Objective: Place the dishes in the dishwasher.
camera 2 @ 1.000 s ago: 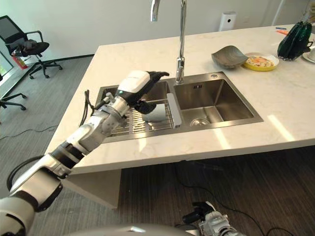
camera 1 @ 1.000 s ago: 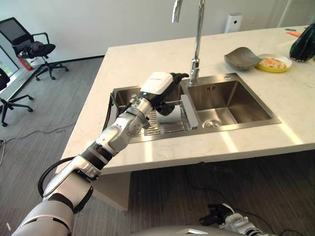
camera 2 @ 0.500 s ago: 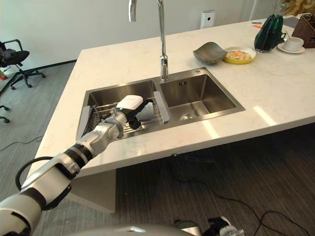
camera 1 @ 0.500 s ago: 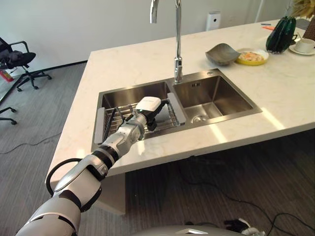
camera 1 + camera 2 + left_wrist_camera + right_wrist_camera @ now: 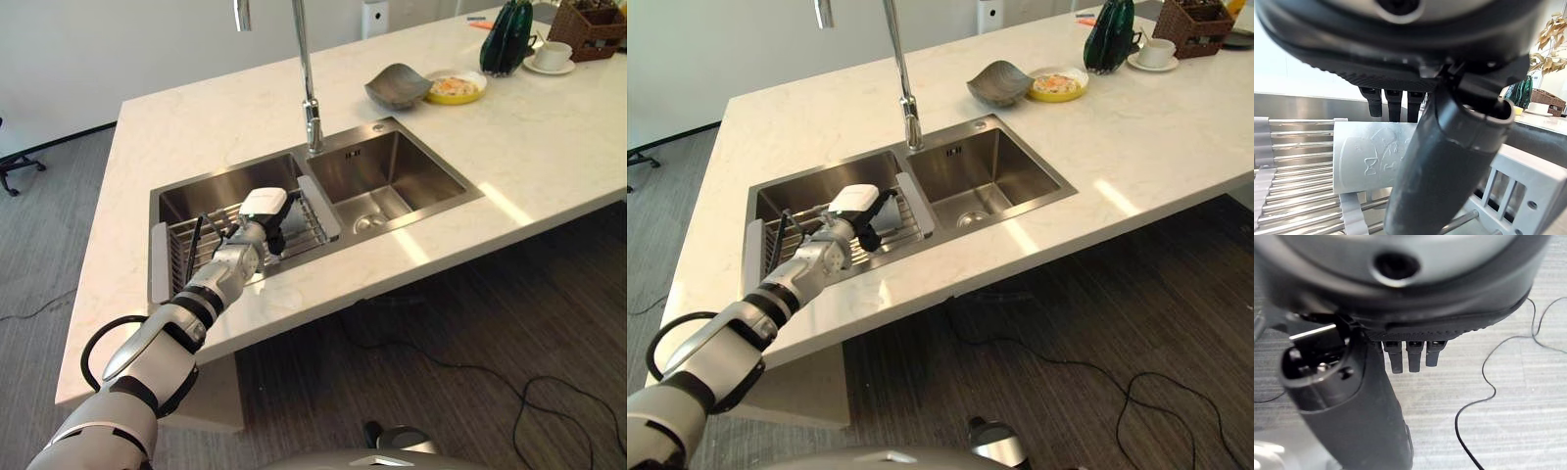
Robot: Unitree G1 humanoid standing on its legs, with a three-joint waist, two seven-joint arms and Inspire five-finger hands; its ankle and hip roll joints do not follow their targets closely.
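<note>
We see the left hand reaching down into the left basin of the double sink, directly over a wire drying rack that spans that basin. The task's thing, a white cup with an embossed pattern, lies on its side on the rack bars, its long axis running parallel to the bars. We cannot tell from the frames which end is the open mouth. In the left wrist view the fingers hang straight down just behind the cup and the thumb crosses in front of it, so the hand brackets the cup with its digits extended; we cannot confirm firm contact. The hand is bounded by the basin's rear wall, the grey end pieces of the rack, and the central divider next to the right basin. The tap rises behind the divider, well clear of the hand. Open room lies upward and toward the near counter edge. On the countertop beyond the sink stand a grey bowl and a yellow plate just beside it, well apart from the hand. The right hand shows in its own wrist view above grey carpet, fingers straight and relaxed, holding nothing.
</note>
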